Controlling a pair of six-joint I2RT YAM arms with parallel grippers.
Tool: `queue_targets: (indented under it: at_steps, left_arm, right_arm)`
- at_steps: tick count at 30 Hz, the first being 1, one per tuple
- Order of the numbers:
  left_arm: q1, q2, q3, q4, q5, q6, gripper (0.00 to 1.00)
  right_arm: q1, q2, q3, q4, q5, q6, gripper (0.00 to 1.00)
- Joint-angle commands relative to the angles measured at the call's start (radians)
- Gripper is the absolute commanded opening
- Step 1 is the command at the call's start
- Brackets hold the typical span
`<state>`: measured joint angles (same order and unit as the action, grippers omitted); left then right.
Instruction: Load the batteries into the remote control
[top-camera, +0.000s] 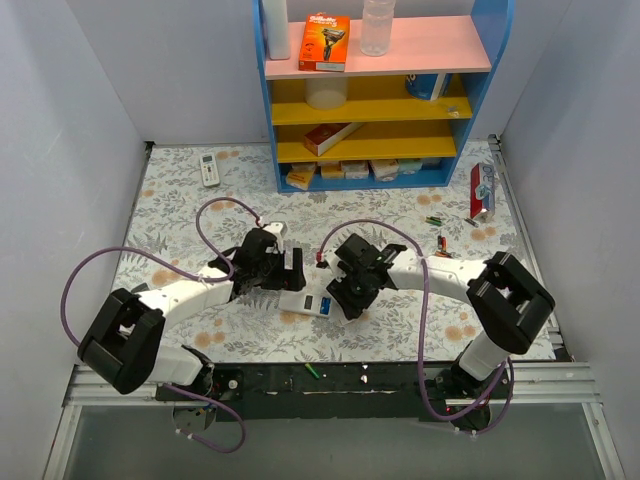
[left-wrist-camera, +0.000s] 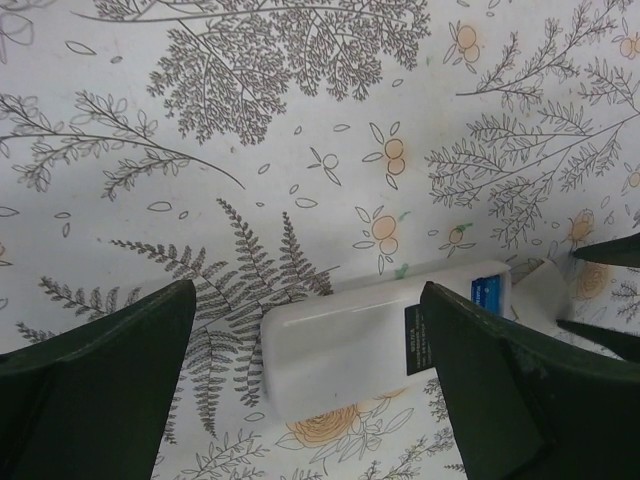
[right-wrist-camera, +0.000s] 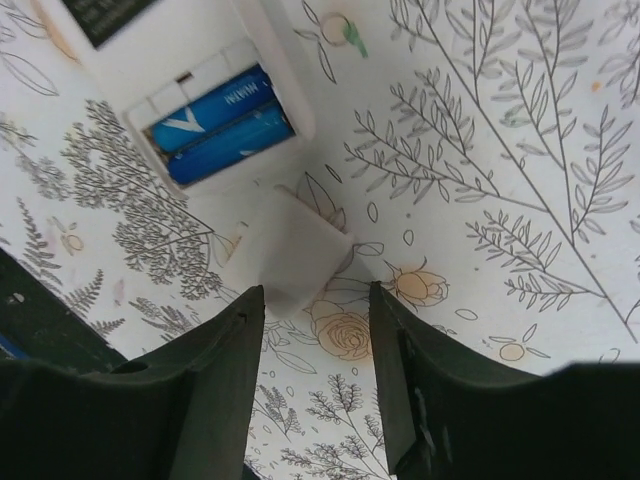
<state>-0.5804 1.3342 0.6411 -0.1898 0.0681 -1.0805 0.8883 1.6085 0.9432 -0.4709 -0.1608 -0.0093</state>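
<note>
Closing on the flat white cover (right-wrist-camera: 290, 250) looks like the risky bit: it lies on the counter (top-camera: 180, 230) just beside the open end of the remote control (top-camera: 305, 303), thin and low, so the right pincer (right-wrist-camera: 315, 295) could skid it away or tip it instead of gripping it. That pincer is partly open with nothing in it, fingertips either side of the cover's near edge. The left pincer (left-wrist-camera: 308, 330) is spread wide, over one end of the remote's body but not clamped on it; contact on its right finger is unclear. My read is that a nudge from the other arm could slide or turn the remote. The remote lies back-up at mid counter between the two arms, recess exposed, and a knock there might also pop a cell loose. Counts: two blue batteries (right-wrist-camera: 220, 125) side by side in the recess, which looks full; one cover; a few loose batteries (top-camera: 433, 220) well apart at far right, too small to count exactly; one green stick (top-camera: 312, 372) on the near black rail, possibly a cell; two remotes, counting the all-white remote (top-camera: 209, 168) at far left.
</note>
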Motion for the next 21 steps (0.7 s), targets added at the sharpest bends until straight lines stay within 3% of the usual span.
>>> queue_targets:
  at_steps: [1,6,9,17,21]
  left_arm:
    - [-0.030,-0.012,-0.027,0.009,-0.027,-0.059,0.96]
    - [-0.055,-0.050,-0.084,0.001,-0.056,-0.122,0.96]
    - [-0.064,-0.107,-0.127,0.004,-0.100,-0.176,0.97]
    - [-0.079,-0.301,-0.184,-0.028,-0.151,-0.234,0.98]
    - [-0.084,-0.355,-0.196,-0.031,-0.153,-0.226,0.98]
  right_arm:
    - [0.006,0.004,-0.058,0.058,0.069,0.060,0.49]
    - [0.018,-0.016,-0.139,0.075,0.125,0.109,0.44]
    - [0.018,-0.033,-0.168,0.054,0.228,0.176,0.33]
    - [-0.026,-0.076,-0.143,-0.011,0.333,0.380,0.31]
    - [-0.074,-0.140,-0.112,-0.002,0.300,0.382,0.34]
